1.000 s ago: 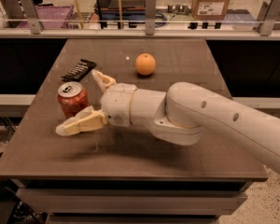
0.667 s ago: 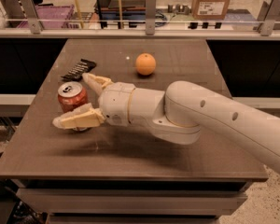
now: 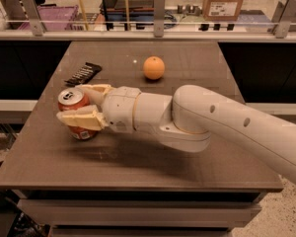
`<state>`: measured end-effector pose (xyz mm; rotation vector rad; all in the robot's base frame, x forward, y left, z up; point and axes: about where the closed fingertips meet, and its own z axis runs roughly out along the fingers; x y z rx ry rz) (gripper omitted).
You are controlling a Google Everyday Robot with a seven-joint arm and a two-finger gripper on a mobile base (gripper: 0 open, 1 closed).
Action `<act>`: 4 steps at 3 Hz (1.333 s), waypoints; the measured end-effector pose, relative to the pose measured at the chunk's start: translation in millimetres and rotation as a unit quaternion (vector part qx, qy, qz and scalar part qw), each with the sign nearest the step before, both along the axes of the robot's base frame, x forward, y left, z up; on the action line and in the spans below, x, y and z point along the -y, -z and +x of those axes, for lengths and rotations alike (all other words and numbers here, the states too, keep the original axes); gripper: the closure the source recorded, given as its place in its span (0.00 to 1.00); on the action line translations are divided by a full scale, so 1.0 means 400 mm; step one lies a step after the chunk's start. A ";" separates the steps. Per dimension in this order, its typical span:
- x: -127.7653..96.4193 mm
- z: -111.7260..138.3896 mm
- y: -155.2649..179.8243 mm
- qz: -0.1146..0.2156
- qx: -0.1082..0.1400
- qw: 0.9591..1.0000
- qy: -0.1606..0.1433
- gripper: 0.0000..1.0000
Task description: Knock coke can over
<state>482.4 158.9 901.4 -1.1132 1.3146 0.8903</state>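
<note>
The coke can (image 3: 75, 104), orange-red with a silver top, stands near the table's left edge and leans with its top toward the left. My gripper (image 3: 71, 102) reaches in from the right at can height. Its far finger (image 3: 94, 89) lies behind the can and its near finger (image 3: 81, 118) crosses the can's front. Both are still closing around the can, so the gripper is not yet shut on it. The can's lower part (image 3: 84, 132) shows below the near finger.
A round orange fruit (image 3: 154, 67) sits at the table's middle back. A flat black snack bar wrapper (image 3: 83, 73) lies at the back left. The table's left edge (image 3: 19, 137) is close to the can. My arm (image 3: 227, 127) spans the right half of the table.
My gripper moved left around the can and its fingers narrowed around it. The can shifted slightly left and now leans.
</note>
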 end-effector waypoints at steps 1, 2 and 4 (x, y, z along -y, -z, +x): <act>-0.005 -0.003 -0.003 0.000 0.001 1.000 -0.002 0.88; -0.009 -0.006 -0.005 -0.001 0.002 1.000 -0.003 1.00; 0.065 -0.016 -0.026 -0.028 0.009 0.999 0.017 1.00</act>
